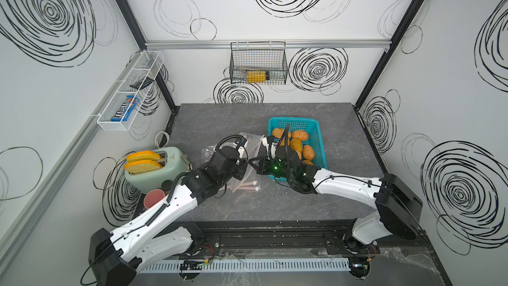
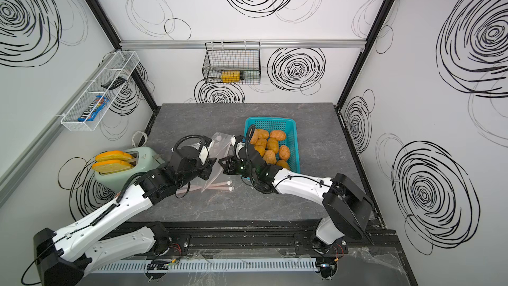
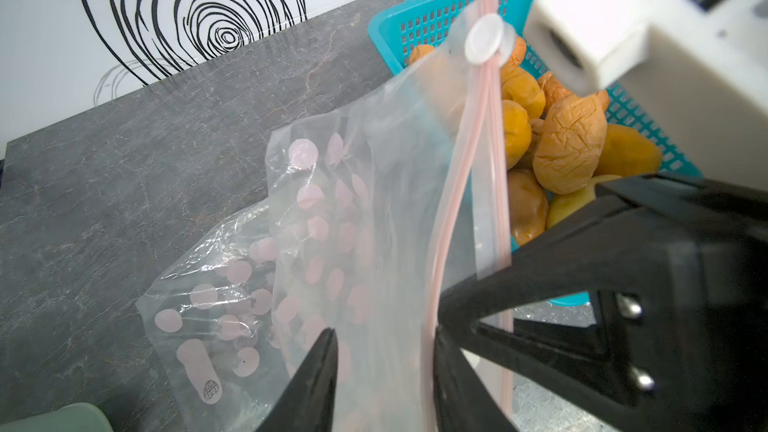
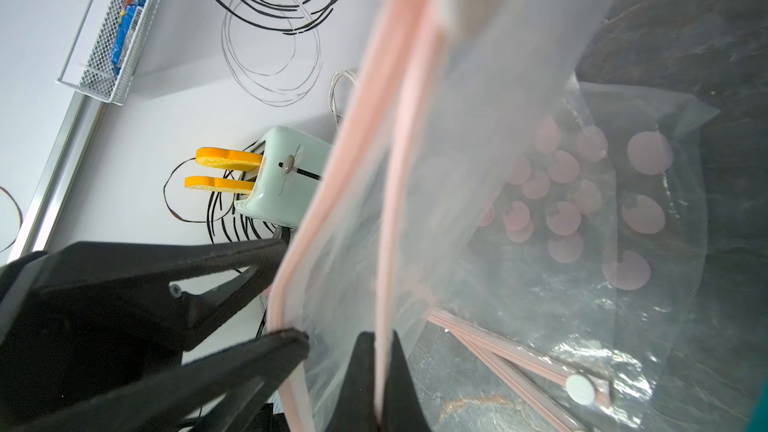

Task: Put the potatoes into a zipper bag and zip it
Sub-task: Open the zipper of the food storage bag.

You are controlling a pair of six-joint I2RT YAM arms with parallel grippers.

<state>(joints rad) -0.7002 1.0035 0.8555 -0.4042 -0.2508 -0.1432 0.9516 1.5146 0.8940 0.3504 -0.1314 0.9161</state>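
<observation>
left gripper point(image 3: 384, 331): fingers parted astride zipper bag point(image 3: 374, 209) rim | right gripper point(image 4: 378, 344): fingers pinched on its pink zip strip | potatoes point(image 1: 300, 135): in teal basket point(image 1: 297, 122)

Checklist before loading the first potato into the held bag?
1. Right pincer shut on zipper bag strip: ok.
2. Left pincer clamped on the opposite rim: not ok, jaws apart around it.
3. Bag mouth parted: ok, its two pink strips diverge.
4. Potatoes reachable in the teal basket: ok, none bagged.
5. Slider parked at the track's end: cannot tell.
</observation>
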